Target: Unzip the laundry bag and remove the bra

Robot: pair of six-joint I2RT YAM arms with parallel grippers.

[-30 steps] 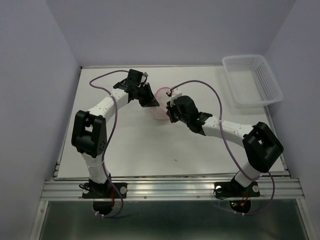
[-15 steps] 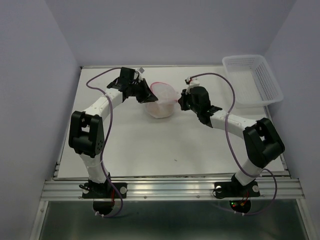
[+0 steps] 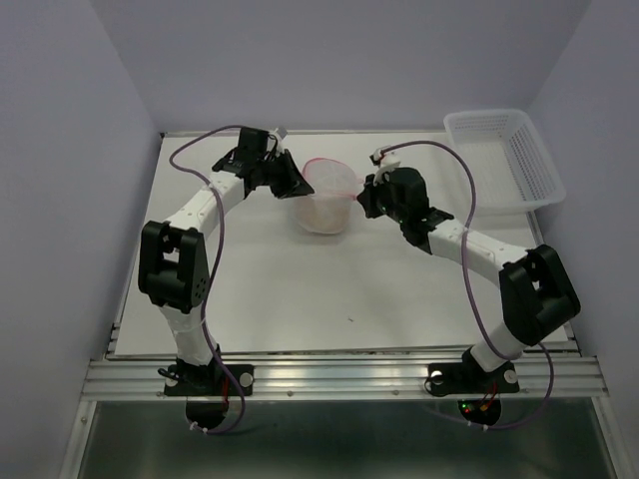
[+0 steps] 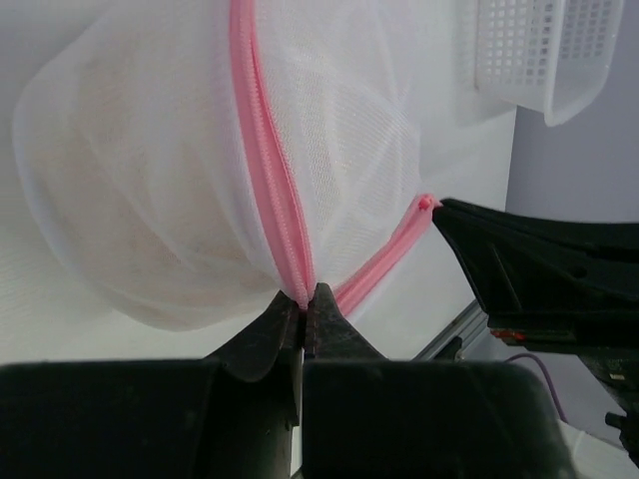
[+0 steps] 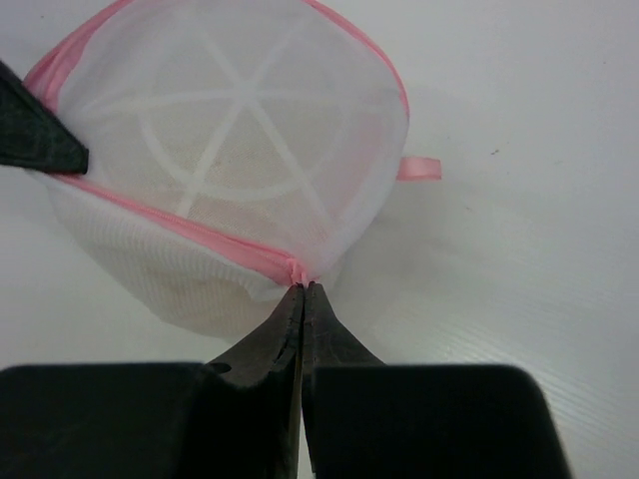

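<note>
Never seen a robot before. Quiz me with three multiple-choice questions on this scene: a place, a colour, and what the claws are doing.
1. Where is the white basket?
A) the far right corner of the table
B) between the arms
C) near left edge

2. What colour is the zipper of the laundry bag?
A) blue
B) pink
C) green

3. How are the left claw and right claw set?
A) both wide open
B) one open, one shut
C) both pinched shut on the zipper

Answers: 1 A, the overhead view shows it there. 2 B, both wrist views show pink. 3 C, each wrist view shows fingertips closed on the pink rim.
</note>
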